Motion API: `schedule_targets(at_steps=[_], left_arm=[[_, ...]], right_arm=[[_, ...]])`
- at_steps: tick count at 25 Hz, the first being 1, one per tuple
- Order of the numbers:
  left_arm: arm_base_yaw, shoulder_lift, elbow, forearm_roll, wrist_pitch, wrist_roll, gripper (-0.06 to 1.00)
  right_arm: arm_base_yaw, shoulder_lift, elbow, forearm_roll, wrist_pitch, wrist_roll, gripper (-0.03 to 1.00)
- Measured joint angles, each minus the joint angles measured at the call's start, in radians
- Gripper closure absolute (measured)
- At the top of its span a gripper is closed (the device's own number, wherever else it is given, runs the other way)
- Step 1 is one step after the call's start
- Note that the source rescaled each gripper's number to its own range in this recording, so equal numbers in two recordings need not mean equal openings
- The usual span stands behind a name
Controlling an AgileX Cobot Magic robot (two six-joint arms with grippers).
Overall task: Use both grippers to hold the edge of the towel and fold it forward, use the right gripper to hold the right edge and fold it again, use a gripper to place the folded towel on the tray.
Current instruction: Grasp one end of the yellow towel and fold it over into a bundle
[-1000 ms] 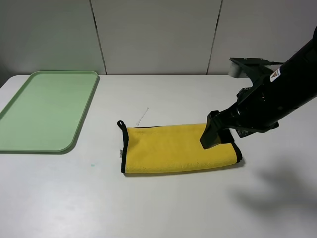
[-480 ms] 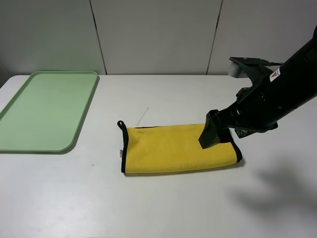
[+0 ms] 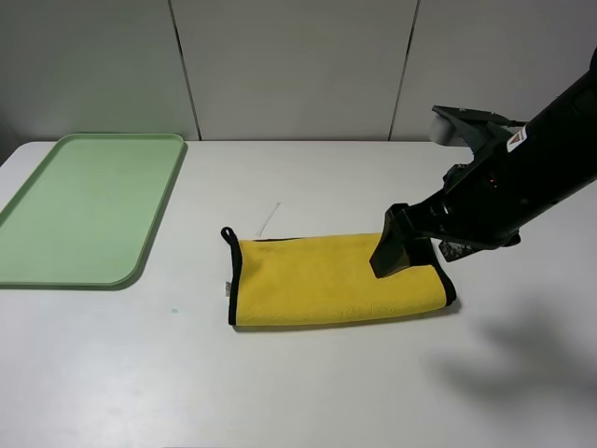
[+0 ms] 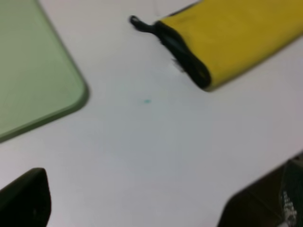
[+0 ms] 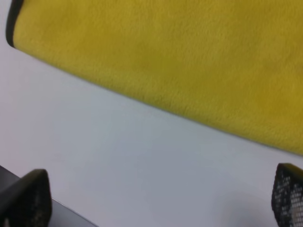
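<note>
**A:** What's on the white table?

**B:** The green tray sits at the far left. The yellow towel, already folded once, lies mid-table, well apart from it.

**A:** Anything changed?

**B:** Only slightly. The right gripper has crept left over the towel's right end, jaws wide, gripping nothing. I judge the second fold hasn't begun and it's lining up on that edge.

**A:** And the left gripper?

**B:** Spread wide, empty, over the table near the towel's left end.
</note>
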Motion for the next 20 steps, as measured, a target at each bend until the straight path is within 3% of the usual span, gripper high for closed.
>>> schedule_targets(at_steps=[5, 6, 12, 17, 20], left_arm=[[0.219, 0.0, 0.0, 0.0, 0.0, 0.0, -0.02], [0.219, 0.0, 0.0, 0.0, 0.0, 0.0, -0.02], [0.422, 0.0, 0.0, 0.0, 0.0, 0.0, -0.02], [0.505, -0.048, 0.0, 0.0, 0.0, 0.0, -0.02], [0.512, -0.054, 0.0, 0.004, 0.0, 0.0, -0.02]], right_arm=[[0.0, 0.0, 0.0, 0.003, -0.002, 0.028, -0.03], [0.0, 0.0, 0.0, 0.003, -0.002, 0.029, -0.03], [0.0, 0.0, 0.0, 0.003, -0.005, 0.069, -0.03], [0.0, 0.0, 0.0, 0.0, -0.072, 0.105, -0.03], [0.0, 0.0, 0.0, -0.015, -0.137, 0.109, -0.03]])
